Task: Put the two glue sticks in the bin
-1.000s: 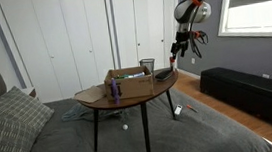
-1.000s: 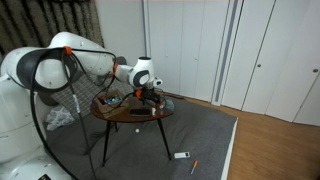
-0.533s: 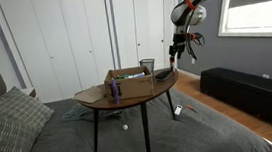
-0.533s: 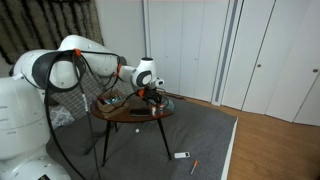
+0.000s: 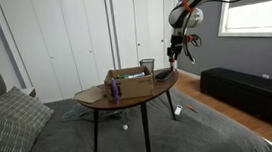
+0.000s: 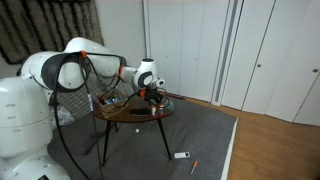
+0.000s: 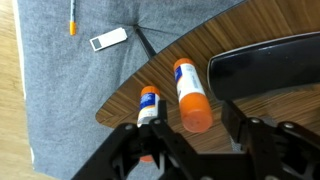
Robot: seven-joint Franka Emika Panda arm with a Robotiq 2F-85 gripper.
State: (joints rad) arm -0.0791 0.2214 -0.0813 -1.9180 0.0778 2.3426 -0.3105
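Two glue sticks stand on the wooden table's edge in the wrist view: a larger one [image 7: 188,93] with an orange cap and a smaller one [image 7: 148,104] to its left. My gripper [image 7: 192,128] hovers above them, jaws half narrowed and apart, the larger stick's cap between the fingers but untouched. In both exterior views the gripper [image 5: 172,52] [image 6: 150,93] hangs over the table's end. A black glossy-rimmed container [image 7: 265,62] lies beside the sticks and an open cardboard box [image 5: 126,79] stands mid-table; which is the bin I cannot tell.
The small round table [image 5: 118,100] stands on thin legs over grey carpet. A black mesh cup [image 5: 147,65] stands behind the box. On the floor lie a white device [image 7: 108,39] and an orange pen [image 7: 72,22]. A black bench [image 5: 242,86] stands near the window.
The jaws have narrowed from fully open. The gripper has lowered a little and shifted slightly over the table's end.
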